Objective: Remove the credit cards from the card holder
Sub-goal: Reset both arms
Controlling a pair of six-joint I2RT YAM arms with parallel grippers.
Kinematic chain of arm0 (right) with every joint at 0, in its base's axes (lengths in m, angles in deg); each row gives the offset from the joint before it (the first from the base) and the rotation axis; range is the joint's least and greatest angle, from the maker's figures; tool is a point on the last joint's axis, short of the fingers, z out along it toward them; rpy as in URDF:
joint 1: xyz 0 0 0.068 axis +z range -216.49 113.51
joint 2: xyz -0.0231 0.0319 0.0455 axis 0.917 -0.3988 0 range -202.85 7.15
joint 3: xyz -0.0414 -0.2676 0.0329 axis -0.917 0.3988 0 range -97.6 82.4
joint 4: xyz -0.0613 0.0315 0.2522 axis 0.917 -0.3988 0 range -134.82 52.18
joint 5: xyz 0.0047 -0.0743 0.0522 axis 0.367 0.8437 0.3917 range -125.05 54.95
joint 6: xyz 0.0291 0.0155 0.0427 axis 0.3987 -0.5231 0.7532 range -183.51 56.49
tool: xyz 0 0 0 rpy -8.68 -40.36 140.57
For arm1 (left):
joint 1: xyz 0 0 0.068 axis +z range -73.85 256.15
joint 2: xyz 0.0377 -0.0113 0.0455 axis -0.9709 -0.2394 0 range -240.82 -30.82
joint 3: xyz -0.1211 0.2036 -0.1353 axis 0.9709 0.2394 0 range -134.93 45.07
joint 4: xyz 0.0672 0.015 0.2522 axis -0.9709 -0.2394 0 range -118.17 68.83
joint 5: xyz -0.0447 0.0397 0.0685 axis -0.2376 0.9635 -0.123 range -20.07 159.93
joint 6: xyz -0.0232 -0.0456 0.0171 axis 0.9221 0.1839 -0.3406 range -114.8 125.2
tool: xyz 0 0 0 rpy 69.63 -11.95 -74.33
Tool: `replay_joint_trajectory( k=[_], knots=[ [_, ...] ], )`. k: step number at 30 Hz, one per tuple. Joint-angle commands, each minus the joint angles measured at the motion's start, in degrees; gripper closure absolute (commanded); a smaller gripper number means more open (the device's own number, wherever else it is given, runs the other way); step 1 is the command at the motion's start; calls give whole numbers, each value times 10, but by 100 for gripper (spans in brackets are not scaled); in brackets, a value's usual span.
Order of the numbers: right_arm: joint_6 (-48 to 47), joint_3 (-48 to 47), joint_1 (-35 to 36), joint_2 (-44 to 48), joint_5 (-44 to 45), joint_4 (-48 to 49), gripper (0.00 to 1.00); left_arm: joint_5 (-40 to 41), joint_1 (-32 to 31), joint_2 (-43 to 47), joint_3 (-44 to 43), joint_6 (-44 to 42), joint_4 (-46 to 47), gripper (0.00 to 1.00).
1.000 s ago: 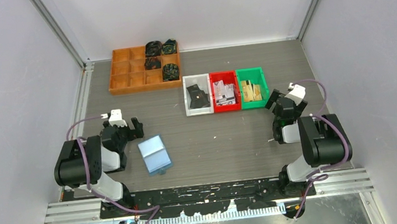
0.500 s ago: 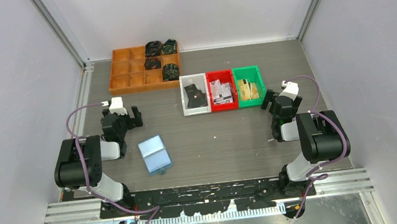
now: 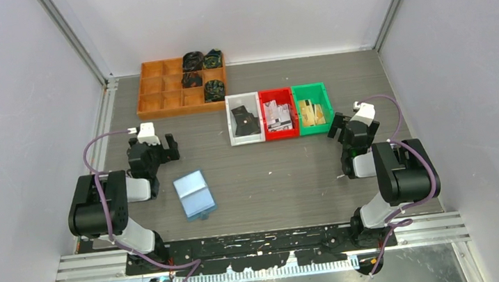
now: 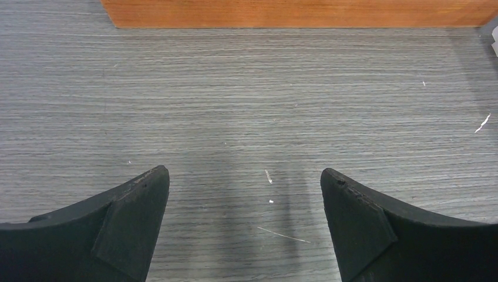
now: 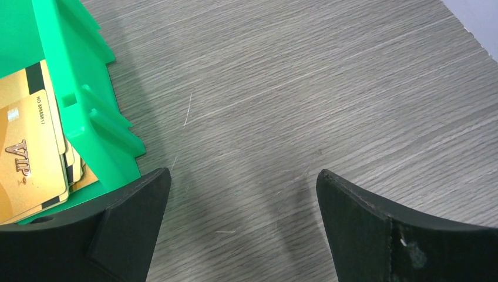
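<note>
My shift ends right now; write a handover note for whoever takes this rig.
Left gripper open, empty, over bare table short of the orange tray.
Right gripper open, empty, beside the green bin.
Card holder lies closed on the table, left of centre, nothing touching it.
Done: nothing; holder not yet opened.
Left: open holder, take out the cards.

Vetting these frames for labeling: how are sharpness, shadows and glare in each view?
Top external: even light, no glare on the card holder. Left wrist: table grain sharp, a soft shadow at the left gripper. Right wrist: green bin casts a soft shadow; print on its gold cards is legible.
</note>
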Motion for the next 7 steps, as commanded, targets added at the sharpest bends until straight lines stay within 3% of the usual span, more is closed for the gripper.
replay_joint_trajectory(
  k=[1,7],
  knots=[
    [-6,-11,3,5,-13,35,1,11,-1,15,-2,-12,20,0],
    [-6,-9,3,7,-13,36,1,10,-1,15,-2,-12,21,0]
  ],
)
